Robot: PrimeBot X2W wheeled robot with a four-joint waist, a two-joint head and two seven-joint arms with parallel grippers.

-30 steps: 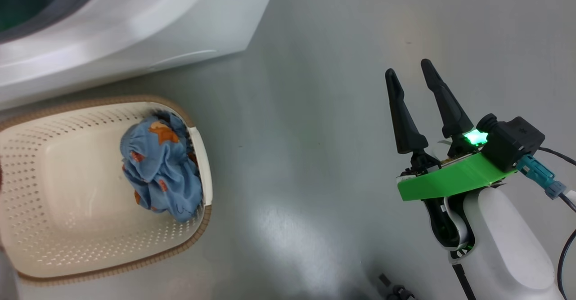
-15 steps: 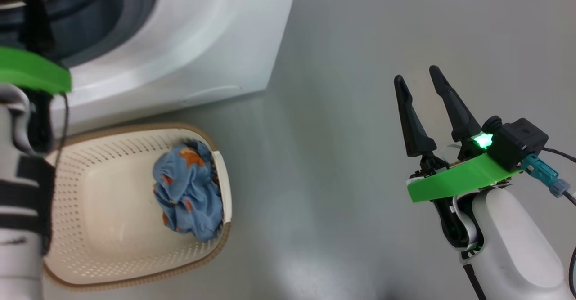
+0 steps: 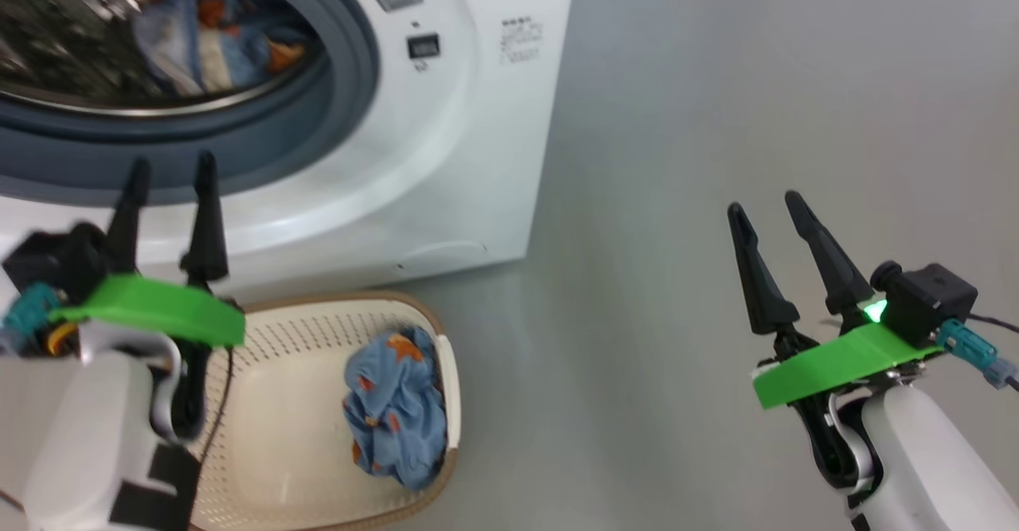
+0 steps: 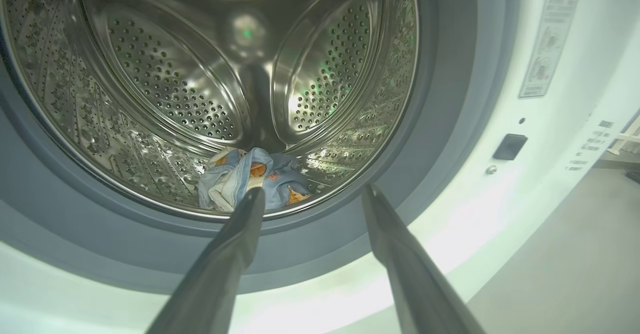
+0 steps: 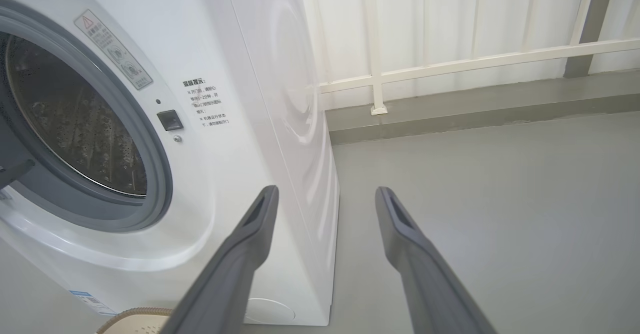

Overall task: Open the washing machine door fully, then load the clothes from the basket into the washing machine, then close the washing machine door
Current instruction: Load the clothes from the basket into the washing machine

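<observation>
The white washing machine (image 3: 446,157) stands at the upper left, its grey-gasketed opening uncovered; the washing machine door is out of view. Blue bear-print clothes (image 4: 250,176) lie at the bottom of the steel drum (image 4: 165,73). On the floor below the machine's front, the cream basket (image 3: 294,435) holds another bundle of blue clothes (image 3: 394,408) against its right wall. My left gripper (image 3: 171,166) is open and empty above the basket's left end, pointing into the opening (image 4: 314,191). Off to the right, my right gripper (image 3: 763,204) hangs open and empty over bare floor.
Grey floor (image 3: 677,117) spreads to the right of the machine. In the right wrist view, my right gripper (image 5: 326,191) points past the machine's right front corner (image 5: 300,174). A white railing (image 5: 450,63) and a grey kerb (image 5: 475,108) run along the back.
The head camera has swung, bringing the drum opening into sight. My left gripper has come into view, open, in front of the opening. The bundle in the basket has not moved.
</observation>
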